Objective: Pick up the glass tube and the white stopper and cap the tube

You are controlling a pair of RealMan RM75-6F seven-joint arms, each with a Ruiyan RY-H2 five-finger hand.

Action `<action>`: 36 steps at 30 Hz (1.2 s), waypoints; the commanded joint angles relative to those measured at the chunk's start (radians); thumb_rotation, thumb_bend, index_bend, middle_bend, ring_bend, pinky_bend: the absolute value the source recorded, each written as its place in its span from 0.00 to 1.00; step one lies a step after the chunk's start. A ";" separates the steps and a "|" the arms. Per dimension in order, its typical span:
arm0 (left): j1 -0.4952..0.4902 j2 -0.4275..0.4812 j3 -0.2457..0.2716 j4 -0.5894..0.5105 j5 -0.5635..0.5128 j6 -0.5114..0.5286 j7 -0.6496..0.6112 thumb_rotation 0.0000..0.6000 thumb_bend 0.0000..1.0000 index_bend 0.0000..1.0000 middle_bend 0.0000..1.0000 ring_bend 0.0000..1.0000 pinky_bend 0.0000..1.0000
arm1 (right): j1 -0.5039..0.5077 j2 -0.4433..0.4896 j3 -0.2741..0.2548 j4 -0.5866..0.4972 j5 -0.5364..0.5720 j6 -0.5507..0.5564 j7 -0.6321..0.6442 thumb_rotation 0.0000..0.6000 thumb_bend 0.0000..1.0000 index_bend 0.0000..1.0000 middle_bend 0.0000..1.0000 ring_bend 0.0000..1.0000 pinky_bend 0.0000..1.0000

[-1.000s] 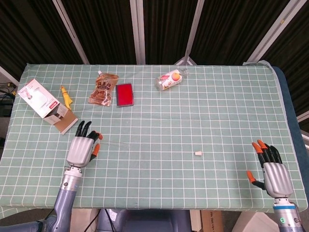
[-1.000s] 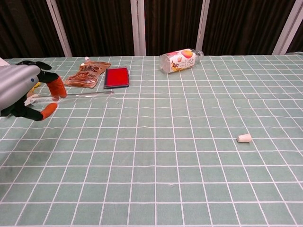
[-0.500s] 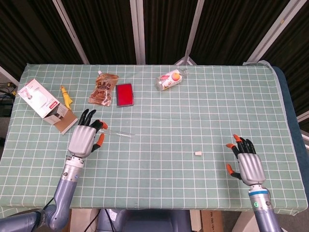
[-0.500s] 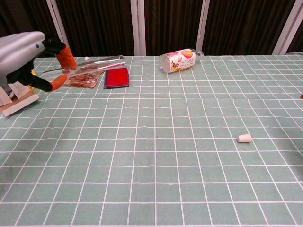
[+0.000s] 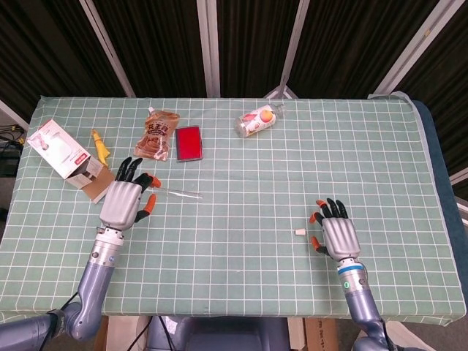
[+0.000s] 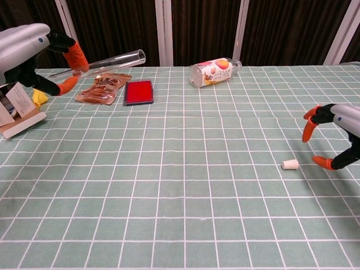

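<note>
Pinching the clear glass tube between orange-tipped fingers, the left hand holds it off the green checked tablecloth, open end pointing toward table centre; in the head view the tube shows as a thin line. Small white stopper lies on the cloth at right, just beside the right hand, apart from its fingertips. That hand's fingers are spread, holding nothing. Farther back: flat red rectangular case, brown snack pouch, clear plastic bottle with orange label on its side. White cardboard box and a yellow object near the left edge.
</note>
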State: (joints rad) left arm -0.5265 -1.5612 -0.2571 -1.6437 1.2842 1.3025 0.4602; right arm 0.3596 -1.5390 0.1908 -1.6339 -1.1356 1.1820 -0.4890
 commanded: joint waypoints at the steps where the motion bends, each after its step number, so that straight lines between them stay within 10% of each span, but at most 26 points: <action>1: -0.002 0.000 0.001 0.003 -0.002 -0.002 -0.004 1.00 0.70 0.48 0.48 0.09 0.00 | 0.020 -0.025 0.007 0.028 0.014 -0.013 -0.003 1.00 0.38 0.47 0.19 0.00 0.00; 36: -0.025 -0.010 0.009 0.030 -0.035 0.003 -0.009 1.00 0.70 0.48 0.48 0.09 0.00 | 0.080 -0.132 -0.021 0.180 0.078 -0.034 -0.017 1.00 0.38 0.50 0.21 0.00 0.00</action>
State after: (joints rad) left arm -0.5519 -1.5709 -0.2483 -1.6140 1.2489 1.3051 0.4516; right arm 0.4400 -1.6702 0.1705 -1.4542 -1.0582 1.1484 -0.5059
